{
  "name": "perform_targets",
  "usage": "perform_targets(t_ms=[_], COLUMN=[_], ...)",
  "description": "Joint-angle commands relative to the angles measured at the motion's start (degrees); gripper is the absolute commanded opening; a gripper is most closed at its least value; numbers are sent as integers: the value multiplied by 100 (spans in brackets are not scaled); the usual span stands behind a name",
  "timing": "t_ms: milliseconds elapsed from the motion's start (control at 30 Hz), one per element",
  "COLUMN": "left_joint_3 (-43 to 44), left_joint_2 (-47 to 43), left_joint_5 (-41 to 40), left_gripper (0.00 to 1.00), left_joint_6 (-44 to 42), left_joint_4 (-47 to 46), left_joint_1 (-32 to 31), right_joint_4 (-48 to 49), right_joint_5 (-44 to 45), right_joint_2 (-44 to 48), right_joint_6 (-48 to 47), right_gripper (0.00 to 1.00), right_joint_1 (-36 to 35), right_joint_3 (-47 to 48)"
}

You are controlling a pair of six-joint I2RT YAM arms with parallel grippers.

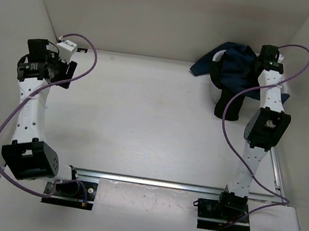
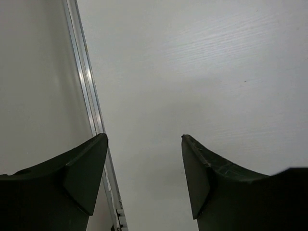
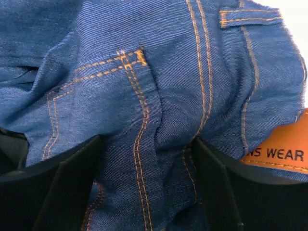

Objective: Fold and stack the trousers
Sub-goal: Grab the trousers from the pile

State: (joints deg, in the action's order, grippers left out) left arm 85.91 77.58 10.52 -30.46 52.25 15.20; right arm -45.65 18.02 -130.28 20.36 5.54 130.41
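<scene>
The trousers (image 1: 232, 63) are dark blue denim, bunched in a heap at the back right of the table. In the right wrist view they (image 3: 168, 72) fill the frame, with orange stitching, a pocket corner and an orange leather label (image 3: 284, 149). My right gripper (image 3: 147, 139) is pressed down into the denim. Its jaws stand wide apart and a creased fold of cloth lies between the fingers. From above, the right gripper (image 1: 259, 66) is mostly hidden by its own wrist. My left gripper (image 2: 144, 139) hangs open and empty over the bare table at the back left (image 1: 50, 56).
A black garment (image 1: 228, 106) hangs down in front of the denim heap, over a white container (image 1: 215, 92). White walls enclose the table on three sides. A metal rail (image 2: 89, 96) runs along the left edge beside my left gripper.
</scene>
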Motion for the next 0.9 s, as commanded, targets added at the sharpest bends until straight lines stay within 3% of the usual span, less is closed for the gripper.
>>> perform_targets(t_ms=[0, 33, 67, 133, 167, 300, 433, 533, 700, 733, 867], left_joint_3=[-48, -48, -118, -205, -258, -259, -460, -627, -690, -690, -339], left_joint_2=[-42, -41, -94, -260, -313, -586, -972, -1148, -1272, -1341, -1264], left_joint_5=[-471, -472, -472, -472, -472, -639, -1059, -1690, -2186, -2186, -2790], left_gripper=[73, 68, 64, 56, 56, 54, 51, 47, 43, 43, 47], left_joint_6=[460, 462, 540, 593, 594, 655, 655, 855, 1287, 1349, 1586], left_joint_4=[-13, -13, -13, 39, 40, 145, 207, 207, 207, 207, 154], left_joint_1=[-26, -26, -26, -26, -26, -26, -26, -26, 36, 36, 97], right_joint_4=[504, 504, 504, 443, 391, 416, 1223, 1847, 3762, 3956, 4756], right_joint_5=[-482, -553, -554, -685, -686, -1167, -1906, -2268, -2321, -2390, -2619], right_joint_2=[538, 643, 705, 880, 951, 1870, 3033, 3579, 3633, 3511, 2921], right_joint_6=[99, 169, 170, 170, 170, 178, 626, 1186, 1550, 1550, 1497], right_gripper=[75, 68, 47, 21, 0, 0, 0, 0, 0, 0, 0], right_joint_1=[113, 114, 114, 114, 114, 114, -70, -771, -3231, -3852, -4947], right_joint_3=[-59, -59, -59, -112, -112, -296, -850, -579, -140, 305, 1108])
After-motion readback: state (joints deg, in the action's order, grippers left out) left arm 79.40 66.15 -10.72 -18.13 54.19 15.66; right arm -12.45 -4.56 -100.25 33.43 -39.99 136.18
